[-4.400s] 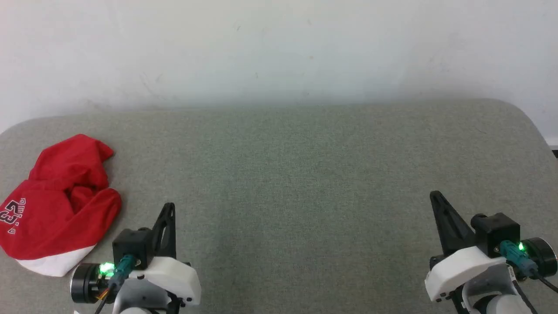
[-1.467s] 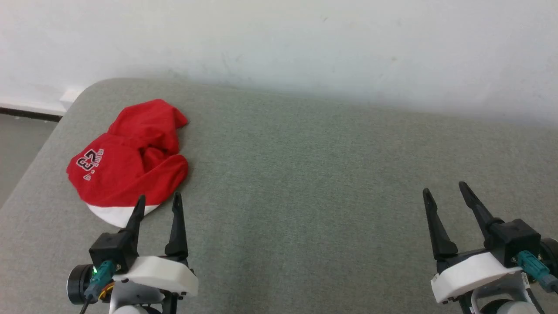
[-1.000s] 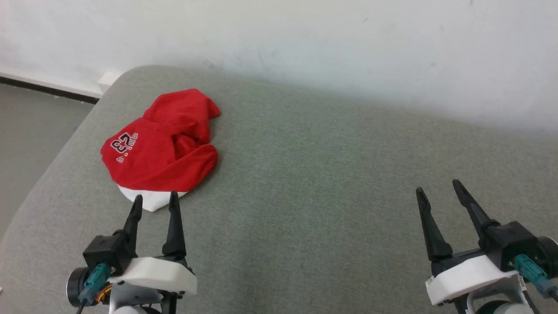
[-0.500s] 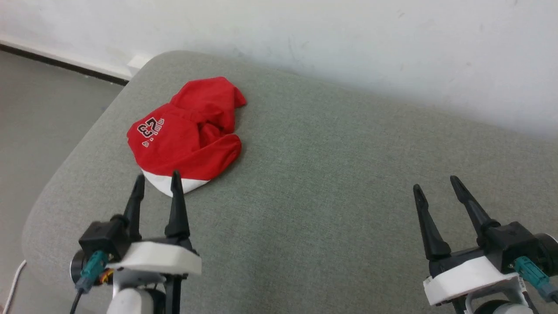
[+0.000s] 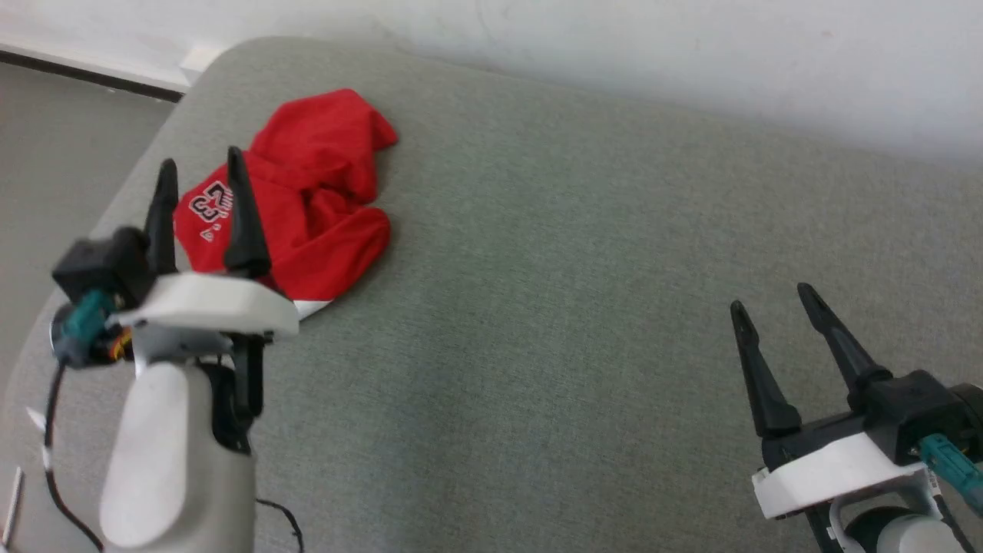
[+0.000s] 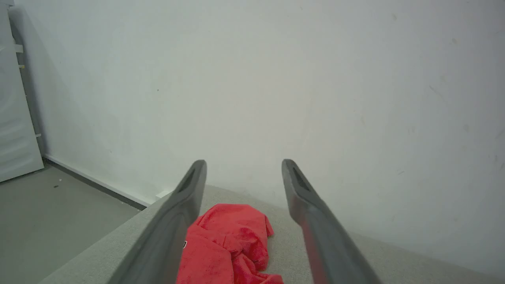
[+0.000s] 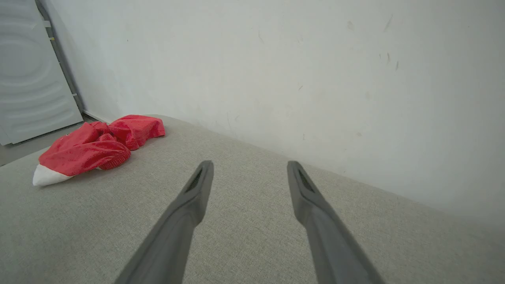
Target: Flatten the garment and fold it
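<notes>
Loosely crumpled soft red garment; grey woven-textured pad beneath

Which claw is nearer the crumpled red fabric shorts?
Left. The left claw, open, is raised close by the near-left side of the crumpled red fabric shorts. The right claw, also open, is far to their right over the grey fabric surface.

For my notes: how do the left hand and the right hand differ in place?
The left hand overlaps the garment in the head view; the right hand is far from it, above bare grey surface. Left hand's wrist view frames the garment; right hand's has it aside. Both open, empty.
</notes>
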Robot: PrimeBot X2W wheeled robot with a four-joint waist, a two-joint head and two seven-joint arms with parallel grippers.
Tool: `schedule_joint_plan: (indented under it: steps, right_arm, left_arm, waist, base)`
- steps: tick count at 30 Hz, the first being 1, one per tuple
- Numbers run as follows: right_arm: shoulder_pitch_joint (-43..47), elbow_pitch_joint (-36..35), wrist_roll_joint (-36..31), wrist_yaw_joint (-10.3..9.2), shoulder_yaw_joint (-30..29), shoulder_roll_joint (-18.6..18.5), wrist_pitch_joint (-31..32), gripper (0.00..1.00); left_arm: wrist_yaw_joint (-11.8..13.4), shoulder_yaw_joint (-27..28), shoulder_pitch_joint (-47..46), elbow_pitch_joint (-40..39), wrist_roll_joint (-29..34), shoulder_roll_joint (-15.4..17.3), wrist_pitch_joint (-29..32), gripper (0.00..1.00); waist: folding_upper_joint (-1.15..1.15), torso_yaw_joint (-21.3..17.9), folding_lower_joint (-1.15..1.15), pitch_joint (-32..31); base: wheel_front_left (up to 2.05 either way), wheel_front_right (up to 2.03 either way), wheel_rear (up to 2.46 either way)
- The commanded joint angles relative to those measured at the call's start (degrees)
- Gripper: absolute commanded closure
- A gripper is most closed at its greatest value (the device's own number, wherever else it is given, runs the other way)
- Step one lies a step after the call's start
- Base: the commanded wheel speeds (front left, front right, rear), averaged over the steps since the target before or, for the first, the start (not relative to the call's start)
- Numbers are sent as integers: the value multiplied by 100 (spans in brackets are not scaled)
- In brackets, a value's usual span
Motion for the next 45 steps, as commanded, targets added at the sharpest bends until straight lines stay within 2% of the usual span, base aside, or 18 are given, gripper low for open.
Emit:
schedule_joint_plan:
  steps: [1,6,13,20,24,25,27,28,29,32,35,40,45]
  right_arm:
    - [-98,-56,48,-3,11,-31,13,0]
    - [-275,-18,164,-3,146,-118,7,0]
    - [-512,75,325,-4,418,-228,-86,0]
    - [-644,151,478,-4,637,-294,-159,0]
    - [-668,169,559,-4,679,-316,-194,0]
    - [-679,163,606,-4,699,-306,-212,0]
    - [-712,159,655,-4,745,-310,-232,0]
    - [-724,167,678,-4,774,-311,-242,0]
    - [-733,172,696,-4,797,-310,-250,0]
    - [-743,204,751,-4,835,-290,-296,0]
    - [-687,287,763,-4,816,-234,-330,0]
    - [-527,425,733,-4,719,-80,-419,0]
    - [-343,525,670,-4,526,75,-463,0]
  left_arm:
    - [-79,41,-267,156,-80,110,152,0]
    - [-216,110,-1057,1058,-419,554,1253,0]
    - [-63,315,-1700,2304,-889,996,2727,0]
    - [158,378,-1814,3112,-1091,1259,3510,0]
    - [215,329,-1903,3485,-1191,1303,3917,0]
    - [206,282,-1926,3583,-1203,1308,4064,6]
    - [202,205,-1989,3735,-1212,1340,4267,54]
    - [188,180,-2020,3799,-1230,1351,4339,94]
    - [161,186,-2061,3841,-1288,1340,4387,100]
    - [85,202,-2148,3894,-1392,1362,4351,100]
    - [47,176,-2173,3791,-1298,1462,3984,100]
    - [-12,128,-2409,3454,-1003,1732,2871,100]
    - [-147,88,-2764,3167,-813,1800,1599,100]
  waist:
    - [0,-294,-1,330]
    - [0,-570,-1,647]
    - [0,-902,-1,987]
    - [0,-1112,-1,1243]
    - [0,-1127,-1,1319]
    - [0,-1124,-1,1330]
    - [0,-1117,-1,1338]
    - [0,-1111,-1,1323]
    - [0,-1104,-1,1308]
    - [0,-1076,-1,1198]
    - [0,-1055,-1,970]
    - [0,-1013,-1,454]
    - [0,-1028,-1,-51]
  base:
    - [0,0,0]
    - [0,0,0]
    - [0,0,0]
    - [0,0,0]
    - [0,0,0]
    - [0,0,0]
    - [0,0,0]
    - [0,0,0]
    - [0,0,0]
    - [0,0,0]
    - [0,0,0]
    - [0,0,0]
    - [0,0,0]
